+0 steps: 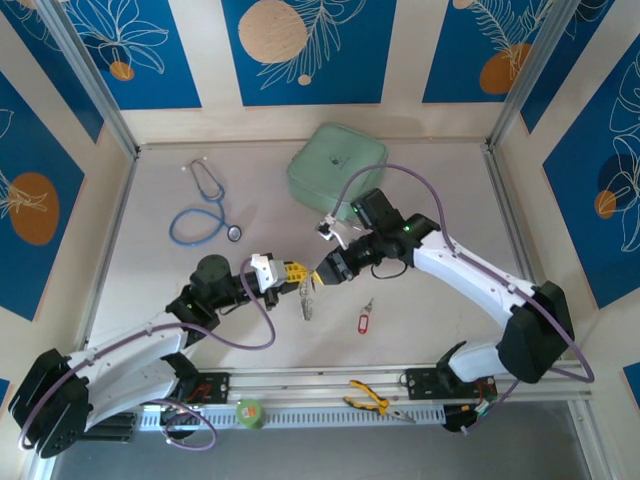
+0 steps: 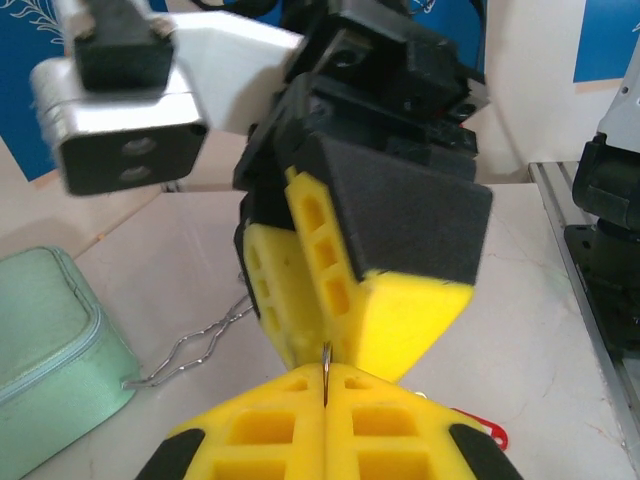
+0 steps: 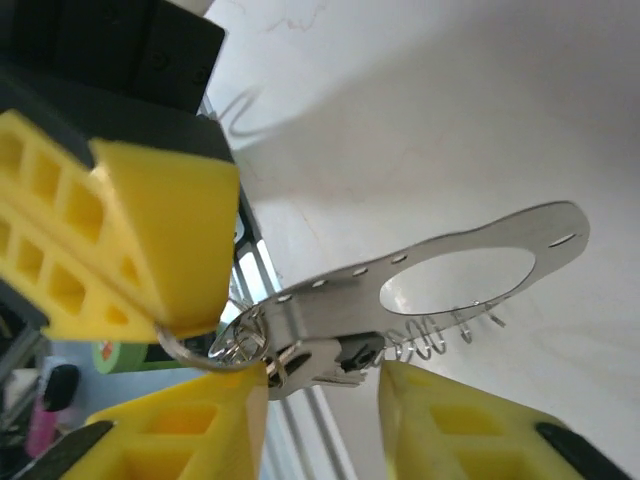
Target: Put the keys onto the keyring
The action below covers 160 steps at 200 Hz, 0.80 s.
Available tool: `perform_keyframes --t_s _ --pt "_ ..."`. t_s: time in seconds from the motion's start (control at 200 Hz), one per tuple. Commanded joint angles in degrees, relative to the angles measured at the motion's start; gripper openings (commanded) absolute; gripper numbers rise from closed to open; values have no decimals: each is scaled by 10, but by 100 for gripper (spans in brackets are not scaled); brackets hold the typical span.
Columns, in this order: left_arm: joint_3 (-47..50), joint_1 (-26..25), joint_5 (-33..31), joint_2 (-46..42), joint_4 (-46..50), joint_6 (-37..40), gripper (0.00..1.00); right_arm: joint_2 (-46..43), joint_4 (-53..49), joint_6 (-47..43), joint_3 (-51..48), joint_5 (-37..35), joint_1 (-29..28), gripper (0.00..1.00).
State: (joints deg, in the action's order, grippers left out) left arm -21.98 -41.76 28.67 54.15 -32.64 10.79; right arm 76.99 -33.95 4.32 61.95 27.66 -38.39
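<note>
Left claw (image 2: pixel 327 385): pressed together on the thin wire of the keyring (image 2: pixel 326 362), mid-bench.
Bench (image 1: pixel 150 260): pale and smooth, walled by blue leaf-patterned panels (image 1: pixel 305 50).
Keyring look: silvery loop hanging between both claws, strung with small metal pieces (image 3: pixel 470 265).
Red-tagged key (image 1: pixel 365 322): flat on the bench, just right of the keyring.
Right claw (image 3: pixel 325 388): fingers apart, metal pieces in the gap.

Silvery keyring (image 1: pixel 308 300) dangling, loaded; red-tagged key (image 1: pixel 365 320) lying flat nearby
</note>
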Motion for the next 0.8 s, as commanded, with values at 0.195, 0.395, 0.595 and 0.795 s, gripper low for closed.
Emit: perform_keyframes --t_s 0.195,0.395,0.595,0.795 --pt "11 0 47 16 -82 -41 0 -157 219 -274 -148 -93 -56 37" --pt "12 -1 67 15 -86 -49 0 -139 208 -271 -134 -115 -57 36" --pt "13 0 76 16 -89 -53 0 -132 206 -260 -131 -92 -56 35" --pt "12 -1 77 19 -96 -54 0 -132 211 -255 -128 -56 -56 18"
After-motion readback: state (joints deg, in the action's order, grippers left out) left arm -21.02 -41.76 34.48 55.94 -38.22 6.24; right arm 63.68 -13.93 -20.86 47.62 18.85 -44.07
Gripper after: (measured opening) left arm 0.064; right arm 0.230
